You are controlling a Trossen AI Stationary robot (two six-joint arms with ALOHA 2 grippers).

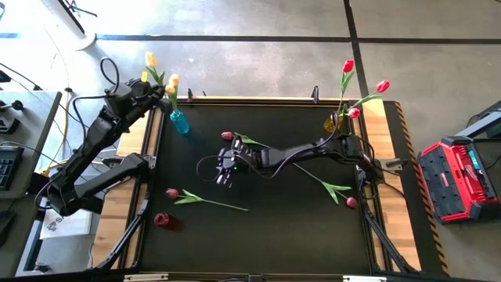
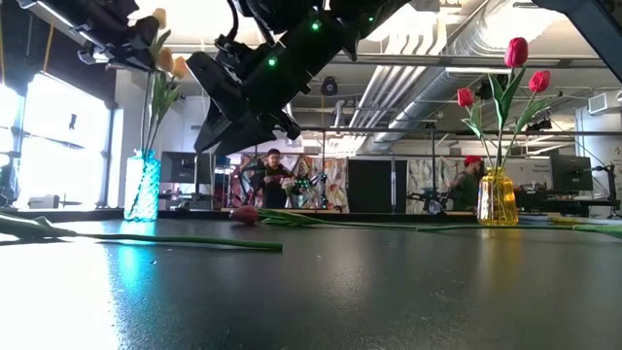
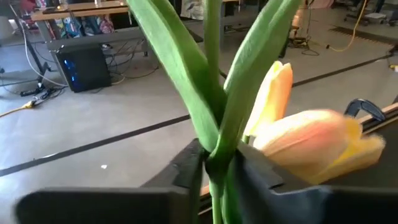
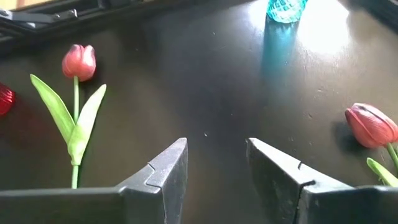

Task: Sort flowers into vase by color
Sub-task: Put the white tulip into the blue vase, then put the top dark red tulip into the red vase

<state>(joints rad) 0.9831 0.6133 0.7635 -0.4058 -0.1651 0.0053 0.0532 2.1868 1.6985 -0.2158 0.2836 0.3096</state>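
My left gripper point(image 1: 162, 92) point(image 3: 217, 163) is up at the table's far left corner, over the blue glass vase point(image 1: 179, 122) point(image 2: 143, 187). It is shut on a cream-yellow tulip point(image 3: 311, 144) among other yellow heads point(image 1: 150, 59). My right gripper point(image 1: 225, 174) point(image 4: 217, 165) hangs open over the middle of the table and touches nothing. A dark pink tulip point(image 1: 227, 136) point(image 4: 371, 124) lies just beyond it. A second pink tulip point(image 1: 172, 193) point(image 4: 79, 62) lies on the mat to its near left. A third point(image 1: 351, 202) lies by the right edge. Red tulips point(image 1: 348, 66) stand in the yellow vase point(image 1: 333, 123) point(image 2: 496, 196). My left gripper pinches the yellow tulip's green stem point(image 3: 214, 146) between its two fingers, where the long leaves branch off below the head. The fingers lie across the stem. The stem stands roughly upright, and in the low view the stems point(image 2: 154, 122) run down into the blue vase.
A small red object point(image 1: 161, 220) sits near the table's near left corner. The loose flowers' stems and leaves point(image 1: 215, 204) stretch across the black mat. A red case point(image 1: 458, 176) stands off the table's right side. People show in the room beyond the table point(image 2: 275, 175).
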